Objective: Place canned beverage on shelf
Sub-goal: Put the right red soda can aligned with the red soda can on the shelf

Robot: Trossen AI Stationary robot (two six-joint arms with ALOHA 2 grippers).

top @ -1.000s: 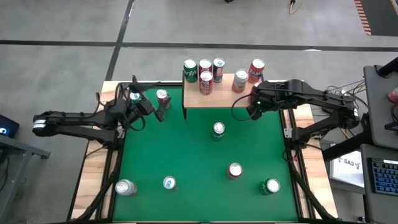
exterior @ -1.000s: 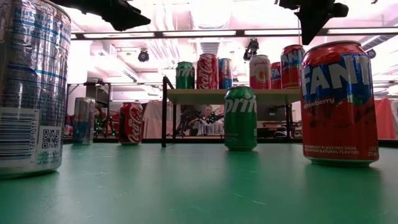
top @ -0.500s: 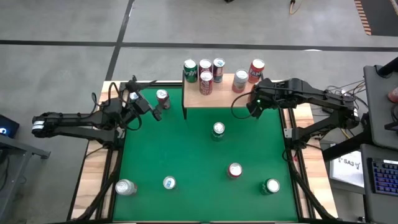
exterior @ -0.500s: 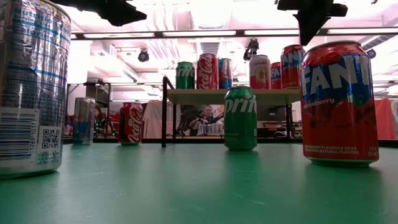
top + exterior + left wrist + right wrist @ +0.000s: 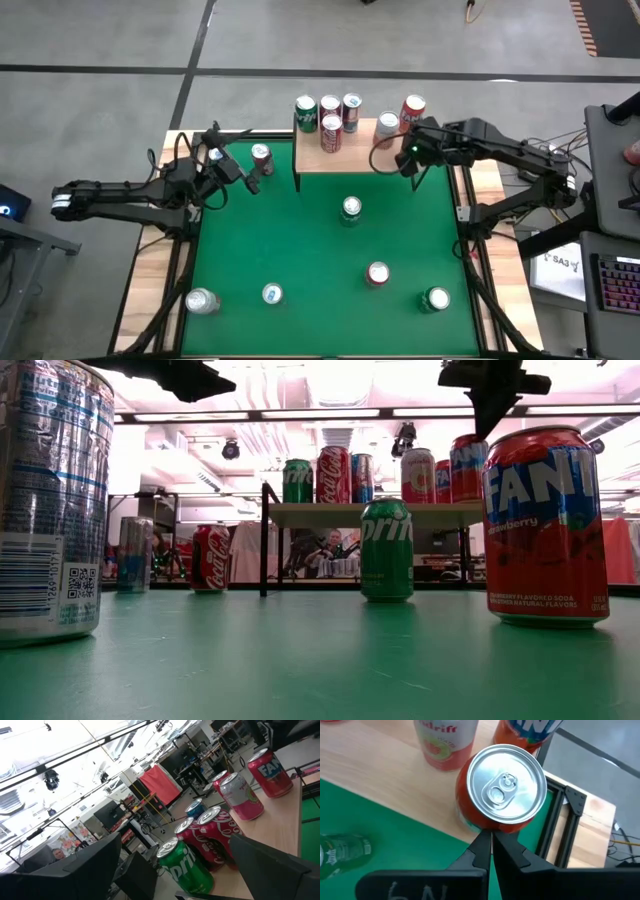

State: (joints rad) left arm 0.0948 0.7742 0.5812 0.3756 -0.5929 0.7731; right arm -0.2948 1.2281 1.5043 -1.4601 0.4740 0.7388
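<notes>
The shelf [image 5: 360, 155], a light wooden board on black legs, stands at the table's far edge with several cans on it. My right gripper [image 5: 406, 158] is shut and slants down over the shelf's right end. In the right wrist view its fingertips [image 5: 491, 840] sit just short of a red can [image 5: 507, 785] that stands upright on the board, next to a pink can [image 5: 445, 742]. My left gripper [image 5: 243, 172] is open and held level left of the shelf, beside a red can [image 5: 261, 155] on the table. Nothing is between its fingers.
Loose cans stand on the green felt: a Sprite can [image 5: 350, 208] in the middle, a red Fanta can [image 5: 377, 273], a green can [image 5: 436, 298], a small can [image 5: 272, 294] and a silver can [image 5: 202, 301] near the front. Another can [image 5: 216, 154] stands under the left arm.
My right gripper has moved toward the table's far edge, from in front of the shelf to over its right end. It has stayed shut.
</notes>
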